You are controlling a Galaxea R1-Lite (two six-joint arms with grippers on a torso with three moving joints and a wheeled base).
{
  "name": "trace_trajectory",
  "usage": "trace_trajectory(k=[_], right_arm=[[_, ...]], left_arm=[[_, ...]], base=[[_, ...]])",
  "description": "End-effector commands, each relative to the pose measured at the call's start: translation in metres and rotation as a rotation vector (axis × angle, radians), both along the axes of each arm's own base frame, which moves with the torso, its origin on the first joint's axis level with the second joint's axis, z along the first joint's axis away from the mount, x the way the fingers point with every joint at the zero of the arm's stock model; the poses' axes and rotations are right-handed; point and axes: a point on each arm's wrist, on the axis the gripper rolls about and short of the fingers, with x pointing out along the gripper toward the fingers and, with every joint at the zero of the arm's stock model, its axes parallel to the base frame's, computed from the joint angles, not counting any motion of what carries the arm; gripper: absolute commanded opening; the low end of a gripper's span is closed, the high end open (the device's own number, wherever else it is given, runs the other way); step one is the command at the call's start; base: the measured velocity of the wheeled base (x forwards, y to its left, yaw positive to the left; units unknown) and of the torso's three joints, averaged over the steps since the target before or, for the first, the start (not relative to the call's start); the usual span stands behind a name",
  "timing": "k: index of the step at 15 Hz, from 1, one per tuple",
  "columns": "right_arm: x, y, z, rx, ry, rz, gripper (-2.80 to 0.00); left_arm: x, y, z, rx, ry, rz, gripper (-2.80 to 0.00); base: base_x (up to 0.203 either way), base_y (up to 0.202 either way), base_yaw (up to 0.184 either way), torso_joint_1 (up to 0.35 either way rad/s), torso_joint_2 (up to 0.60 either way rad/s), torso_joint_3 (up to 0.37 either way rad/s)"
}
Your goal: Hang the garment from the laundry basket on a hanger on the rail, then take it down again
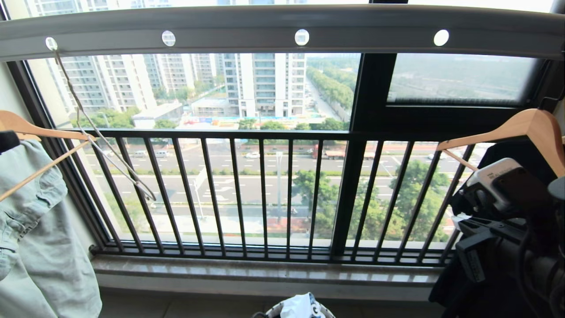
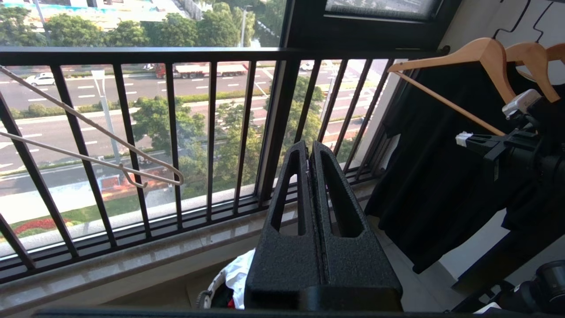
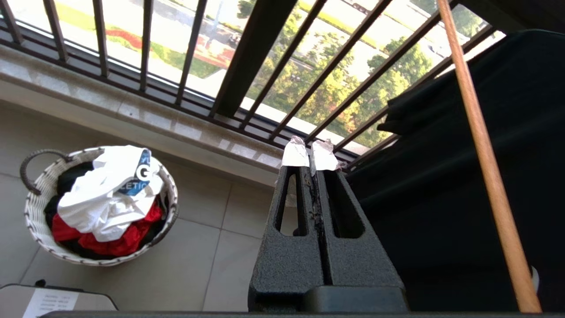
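Note:
The white garment (image 3: 103, 194) with a blue logo lies crumpled on top in the laundry basket (image 3: 39, 194) on the tiled floor below the window; the garment's top (image 1: 300, 306) shows at the head view's lower edge. The thin wire hanger (image 1: 102, 142) hangs empty and tilted from the leftmost hole of the grey rail (image 1: 265, 24). My left gripper (image 2: 309, 145) is shut on nothing, raised over the basket and facing the window bars, with the hanger (image 2: 180, 178) off to one side. My right gripper (image 3: 310, 152), with white-taped tips, is shut and empty beside a black hanging garment.
A pale denim garment (image 1: 31, 229) on a wooden hanger (image 1: 26, 127) hangs at the left. A black garment on another wooden hanger (image 1: 529, 126) hangs at the right, behind my right arm (image 1: 499, 229). The black window railing (image 1: 265, 194) and stone sill (image 1: 265, 270) lie ahead. A red garment (image 3: 128, 240) lies under the white one.

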Motion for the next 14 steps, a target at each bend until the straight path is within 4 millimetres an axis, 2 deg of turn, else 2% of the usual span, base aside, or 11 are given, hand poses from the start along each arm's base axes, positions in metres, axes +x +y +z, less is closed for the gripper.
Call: trace_trajectory(k=[1, 5, 7, 10, 11, 13, 14], right_arm=[[-0.045, -0.049, 0.016, 0.091, -0.122, -0.082, -2.80], [-0.107, -0.101, -0.002, 0.115, -0.212, -0.299, -2.80], [-0.131, -0.112, -0.009, 0.104, -0.251, -0.488, -2.80], [-0.175, -0.117, -0.017, 0.098, -0.368, -0.607, -2.80], [-0.188, -0.116, -0.025, 0.069, -0.367, -0.641, -2.80], [-0.196, -0.112, -0.041, 0.043, -0.350, -0.664, -2.80], [-0.199, -0.111, -0.050, 0.063, -0.378, -0.581, -2.80]], left_arm=[[-0.037, 0.017, -0.013, -0.037, -0.075, 0.005, -2.80], [-0.083, 0.029, -0.023, -0.079, -0.210, 0.184, -2.80], [-0.092, 0.025, -0.032, -0.075, -0.225, 0.319, -2.80], [-0.109, 0.021, -0.075, -0.056, -0.246, 0.398, -2.80], [-0.109, 0.020, -0.091, -0.031, -0.238, 0.414, -2.80], [-0.109, 0.019, -0.119, 0.061, -0.248, 0.441, -2.80], [-0.103, 0.019, -0.135, 0.130, -0.230, 0.451, -2.80]], base=[[0.000, 0.000, 0.000, 0.000, 0.00, 0.000], [0.000, 0.000, 0.000, 0.000, 0.00, 0.000], [0.000, 0.000, 0.000, 0.000, 0.00, 0.000], [0.000, 0.000, 0.000, 0.000, 0.00, 0.000], [0.000, 0.000, 0.000, 0.000, 0.00, 0.000], [0.000, 0.000, 0.000, 0.000, 0.00, 0.000], [0.000, 0.000, 0.000, 0.000, 0.00, 0.000]])
